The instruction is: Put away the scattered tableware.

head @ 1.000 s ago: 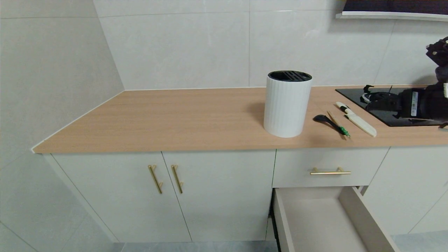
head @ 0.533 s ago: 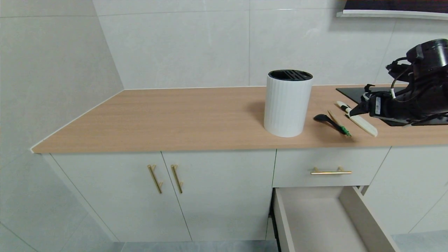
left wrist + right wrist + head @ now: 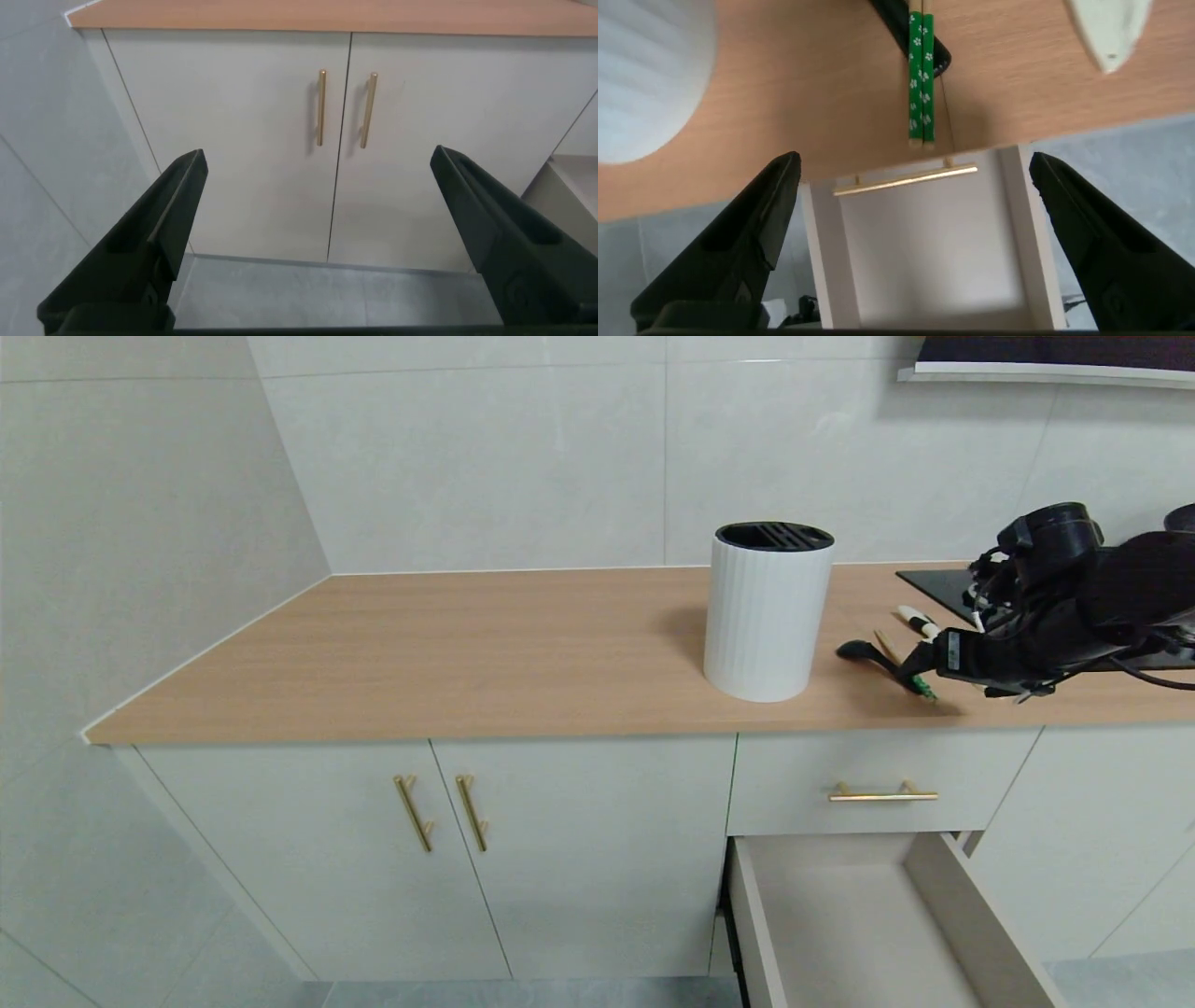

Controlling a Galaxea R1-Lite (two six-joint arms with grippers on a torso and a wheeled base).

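Wooden bench (image 3: 467, 644) bearing white knife block (image 3: 767, 611); chopsticks (image 3: 920, 75), black spoon (image 3: 859, 651), knife (image 3: 920, 621) lying just beside block, hob side. Right gripper (image 3: 913, 201) sliding from hob (image 3: 934, 583) toward block, now hanging over chopsticks, jaws apart: pickup looking imminent. Left gripper (image 3: 318, 159) idling, jaws apart too.

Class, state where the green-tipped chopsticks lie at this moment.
In the head view the green-tipped chopsticks lie on the countertop's right side, near its front edge, overlapping the black spoon's handle, between the white holder and the knife.
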